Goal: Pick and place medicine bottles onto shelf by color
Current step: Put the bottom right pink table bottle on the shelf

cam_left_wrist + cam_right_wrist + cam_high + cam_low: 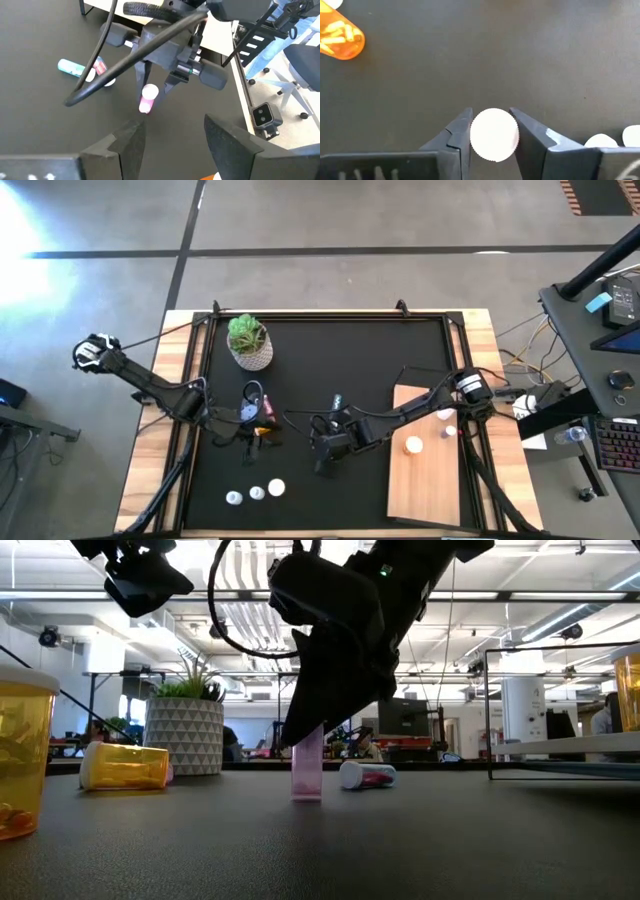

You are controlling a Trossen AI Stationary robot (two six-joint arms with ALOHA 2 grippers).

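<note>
Pink bottle (307, 768) upright (white cap up) between right jaws.

The mat (330, 380) is black, framed by a pale wooden table rim (160, 410). The shelf (428, 480) is light wood. A pink bottle (147, 98) with a white cap stands between the dark fingers of the right gripper (155, 89); from that arm's wrist its cap (494, 134) shows as a plain white disc. An amber bottle (340, 37) stands on the mat, holding pale pills. Another amber bottle (125, 766) lies by the plant pot (185, 736), which is white with a grey triangle pattern under green leaves. A teal-banded bottle (71, 67) lies beside a pink one (100, 65). Three white caps (255, 493) sit in a row. The left gripper (170, 145) is dark.
</note>
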